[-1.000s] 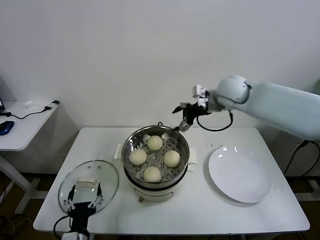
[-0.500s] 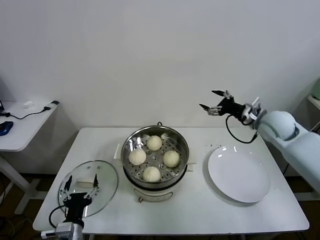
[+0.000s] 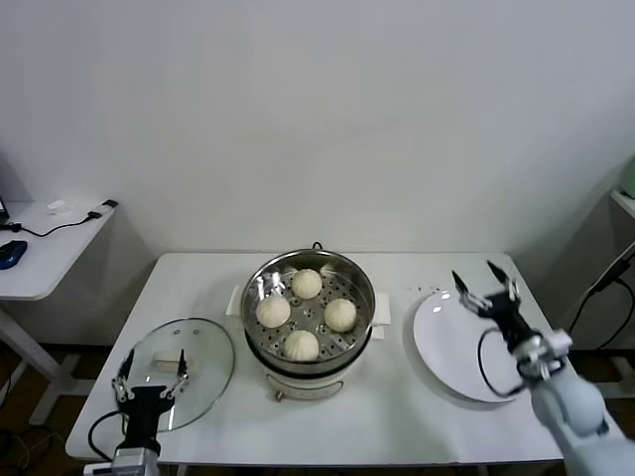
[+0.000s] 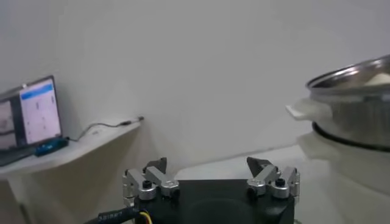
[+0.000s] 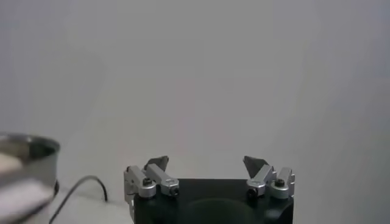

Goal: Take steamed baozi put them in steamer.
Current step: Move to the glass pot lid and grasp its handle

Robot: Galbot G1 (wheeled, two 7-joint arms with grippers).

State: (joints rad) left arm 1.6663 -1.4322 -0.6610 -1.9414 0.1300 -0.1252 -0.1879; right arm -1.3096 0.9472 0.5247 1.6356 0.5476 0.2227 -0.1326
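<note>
Several cream-white baozi (image 3: 307, 284) lie in the steel steamer (image 3: 365, 288) at the middle of the table. My right gripper (image 3: 476, 281) hangs open and empty above the far edge of the white plate (image 3: 496, 367), well right of the steamer. My left gripper (image 3: 152, 372) stands open and empty over the near edge of the glass lid (image 3: 203, 347). The left wrist view has that gripper (image 4: 207, 164) with the steamer (image 4: 350, 79) off to one side. In the right wrist view the open gripper (image 5: 206, 163) faces the bare wall, and the steamer's rim (image 5: 30, 149) shows at the picture's edge.
The glass lid lies flat on the table left of the steamer and the plate lies right of it. A low side table (image 3: 40, 248) with a mouse and cables stands at the far left. A lit screen (image 4: 36, 112) sits on it.
My right arm swung from the steamer's far rim out to the right and down over the plate. My left gripper shifted slightly to the left over the lid.
</note>
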